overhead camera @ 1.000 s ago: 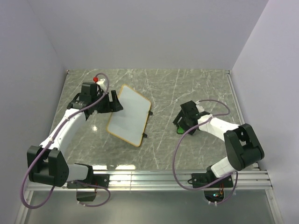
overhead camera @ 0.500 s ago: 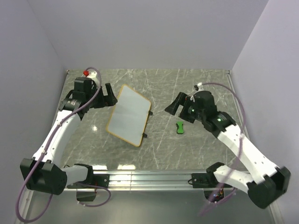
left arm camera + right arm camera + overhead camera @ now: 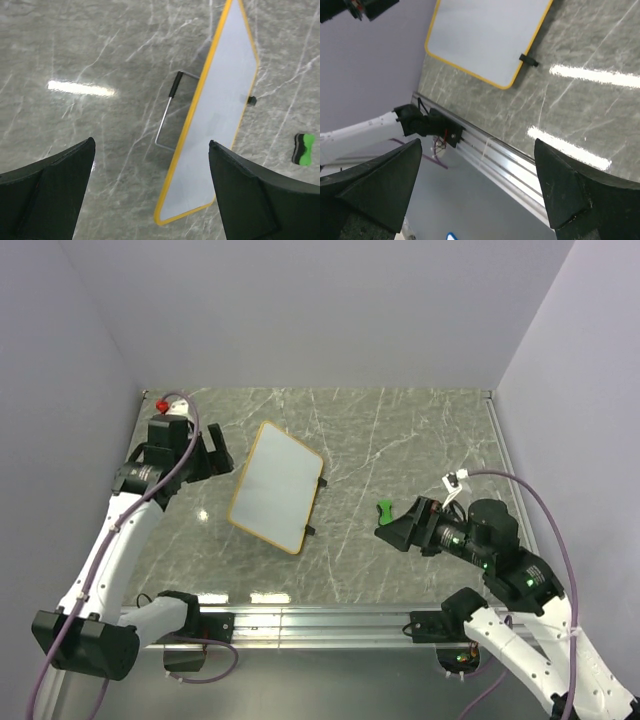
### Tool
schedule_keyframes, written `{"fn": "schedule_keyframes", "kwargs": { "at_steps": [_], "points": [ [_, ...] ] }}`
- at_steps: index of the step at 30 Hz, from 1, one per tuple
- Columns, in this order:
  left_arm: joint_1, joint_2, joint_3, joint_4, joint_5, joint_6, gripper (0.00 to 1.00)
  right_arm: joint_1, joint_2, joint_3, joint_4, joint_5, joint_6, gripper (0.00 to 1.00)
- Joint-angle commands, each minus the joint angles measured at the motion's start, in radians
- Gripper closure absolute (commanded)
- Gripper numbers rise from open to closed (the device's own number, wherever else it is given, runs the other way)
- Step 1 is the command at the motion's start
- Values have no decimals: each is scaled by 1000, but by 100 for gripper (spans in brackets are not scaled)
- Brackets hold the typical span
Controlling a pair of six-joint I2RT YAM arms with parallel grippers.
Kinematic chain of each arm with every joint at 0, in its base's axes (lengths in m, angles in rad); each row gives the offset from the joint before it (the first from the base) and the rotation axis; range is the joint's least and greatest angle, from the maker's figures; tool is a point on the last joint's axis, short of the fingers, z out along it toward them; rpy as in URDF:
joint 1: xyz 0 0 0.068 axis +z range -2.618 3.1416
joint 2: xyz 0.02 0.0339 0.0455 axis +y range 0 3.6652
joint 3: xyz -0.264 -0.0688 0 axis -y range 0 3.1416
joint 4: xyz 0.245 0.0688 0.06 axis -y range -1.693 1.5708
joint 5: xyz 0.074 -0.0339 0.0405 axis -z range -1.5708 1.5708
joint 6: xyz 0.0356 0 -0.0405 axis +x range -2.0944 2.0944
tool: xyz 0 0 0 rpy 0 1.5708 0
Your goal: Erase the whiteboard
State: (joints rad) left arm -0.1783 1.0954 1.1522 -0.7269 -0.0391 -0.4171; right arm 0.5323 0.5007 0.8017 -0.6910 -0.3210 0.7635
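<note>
The left claw (image 3: 216, 456) hangs wide open and empty above the table (image 3: 420, 430), just left of the whiteboard (image 3: 277, 485). The whiteboard rests on the middle-left of the marble top, plain white face up inside its orange frame. The right claw (image 3: 392, 531) is spread wide too, holding nothing, near the green eraser (image 3: 384, 508) that lies right of the whiteboard.

**Q:** anyone know what these arms look like up close?

**A:** white shells, black joints. A purple cable (image 3: 546, 508) loops off the left arm (image 3: 110, 540) and the right arm (image 3: 515, 570). Red cap (image 3: 162, 405) at the left wrist's 12 o'clock. The left gripper (image 3: 152, 141) fingers are matte black wedges.
</note>
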Motion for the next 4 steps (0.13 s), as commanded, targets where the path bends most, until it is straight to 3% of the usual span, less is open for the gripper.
{"fn": "schedule_keyframes", "kwargs": {
  "at_steps": [1,4],
  "points": [
    [-4,-29,53,-40,-57,-15,1,0,-34,-24,-22,-52,-27,0],
    [-4,-40,64,-66,-108,-11,1,-2,-51,-18,-24,-44,-36,0]
  ]
}}
